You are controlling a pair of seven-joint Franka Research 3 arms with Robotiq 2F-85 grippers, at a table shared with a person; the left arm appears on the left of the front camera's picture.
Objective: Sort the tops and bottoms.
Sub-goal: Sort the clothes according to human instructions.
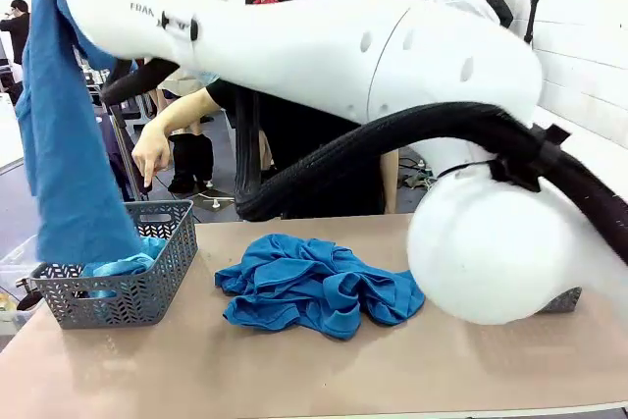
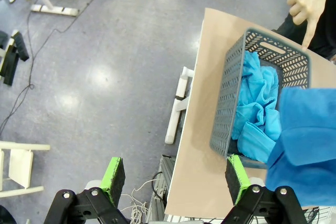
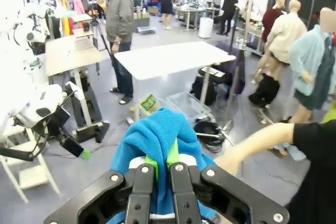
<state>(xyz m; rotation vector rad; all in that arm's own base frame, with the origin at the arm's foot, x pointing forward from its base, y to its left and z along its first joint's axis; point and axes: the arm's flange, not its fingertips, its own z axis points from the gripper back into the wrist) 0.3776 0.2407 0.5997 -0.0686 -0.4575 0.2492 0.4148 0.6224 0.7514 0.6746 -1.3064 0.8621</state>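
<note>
Robotics lab, tan work table (image 3: pixel 173 56), coiled cables (image 3: pixel 210 129), grey floor (image 2: pixel 105 77)

Bright even indoor light, floor glare, wide-angle edge distortion, sharp focus

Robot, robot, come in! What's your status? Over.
Left hand open, empty, above table edge. Right hand shut on blue shirt, hanging down to grey basket. Another blue garment crumpled on table. Person's hand pointing near basket.
</note>
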